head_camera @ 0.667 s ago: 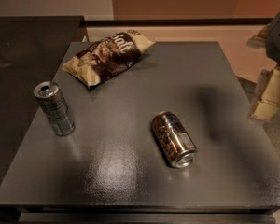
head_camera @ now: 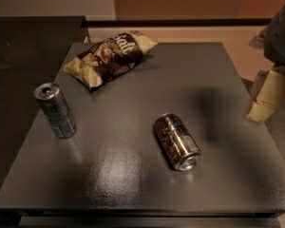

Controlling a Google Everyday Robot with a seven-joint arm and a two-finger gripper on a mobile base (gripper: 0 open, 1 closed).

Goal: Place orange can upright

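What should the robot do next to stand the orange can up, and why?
Probably move the gripper left and down toward the orange can. The can lies on its side on the table, while the gripper hangs out by the table's right edge, well apart from the can, so it must get close before it can grab it.

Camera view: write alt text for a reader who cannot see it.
An orange can lies on its side on a dark table, with the gripper beyond the right edge. A silver can stands at left, a snack bag behind.
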